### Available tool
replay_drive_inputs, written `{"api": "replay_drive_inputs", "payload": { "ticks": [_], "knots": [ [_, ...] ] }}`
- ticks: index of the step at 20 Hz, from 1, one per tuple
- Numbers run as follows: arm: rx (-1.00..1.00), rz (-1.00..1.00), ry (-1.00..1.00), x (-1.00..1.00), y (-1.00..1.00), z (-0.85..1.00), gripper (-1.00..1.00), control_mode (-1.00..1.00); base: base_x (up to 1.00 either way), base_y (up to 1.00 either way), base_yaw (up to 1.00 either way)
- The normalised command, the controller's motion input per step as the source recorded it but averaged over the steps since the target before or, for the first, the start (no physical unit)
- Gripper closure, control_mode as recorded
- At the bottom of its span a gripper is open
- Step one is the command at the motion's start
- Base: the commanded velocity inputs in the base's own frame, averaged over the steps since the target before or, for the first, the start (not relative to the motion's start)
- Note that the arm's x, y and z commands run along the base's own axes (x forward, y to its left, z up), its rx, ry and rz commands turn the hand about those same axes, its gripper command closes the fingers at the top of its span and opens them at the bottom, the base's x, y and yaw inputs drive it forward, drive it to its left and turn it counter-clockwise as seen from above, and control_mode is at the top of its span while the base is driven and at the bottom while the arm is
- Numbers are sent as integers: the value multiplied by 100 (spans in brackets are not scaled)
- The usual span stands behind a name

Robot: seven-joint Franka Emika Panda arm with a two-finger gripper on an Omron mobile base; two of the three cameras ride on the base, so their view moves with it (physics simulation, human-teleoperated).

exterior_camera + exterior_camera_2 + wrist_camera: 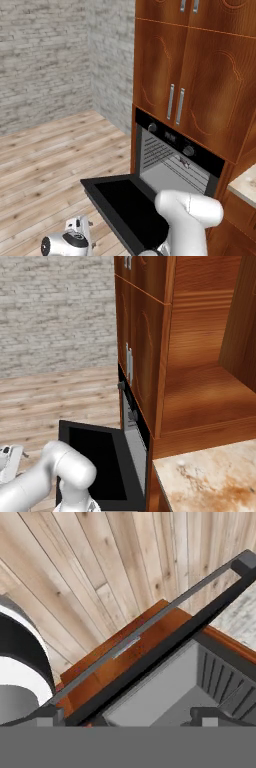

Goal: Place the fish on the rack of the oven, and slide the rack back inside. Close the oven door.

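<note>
Oven door down, jaws wide and empty.

The oven door (125, 210) hung open ahead of the jaws, its bar handle (150, 619) just beyond them; probably heavy, stiff and hinged, best pushed at the handle edge. The rack (170, 162) sat inside the oven (175, 160).

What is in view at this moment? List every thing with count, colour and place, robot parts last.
oven: one, black, built into the wood cabinetry, cavity open.
oven door: one, black with dark glass, swung down flat in front of the cavity.
door handle: one, grey bar, along the door's outer edge.
knobs: two seen, dark, on the control strip.
rack: grey wire shelves inside the cavity; count unclear.
cabinet doors: reddish-brown, silver handles, above the oven.
counter: one, beige stone, right of the oven.
floor: pale wood planks.
walls: grey brick.
arm: white, before the door.
fingers: two dark tips, apart, above the door.
</note>
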Motion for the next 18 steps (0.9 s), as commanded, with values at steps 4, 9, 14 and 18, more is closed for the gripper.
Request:
{"api": "replay_drive_inputs", "payload": {
  "ticks": [4, 9, 14, 18],
  "knots": [
    [-10, 9, -2, 37, 18, -69, -100, -100, 0, 0, 0],
    [-13, 11, -9, 20, 0, -66, -100, -100, 0, 0, 0],
    [-9, 6, -1, 52, 0, -38, -100, -100, 0, 0, 0],
    [-5, 1, 0, 69, 0, -26, -100, -100, 0, 0, 0]
  ]
}}
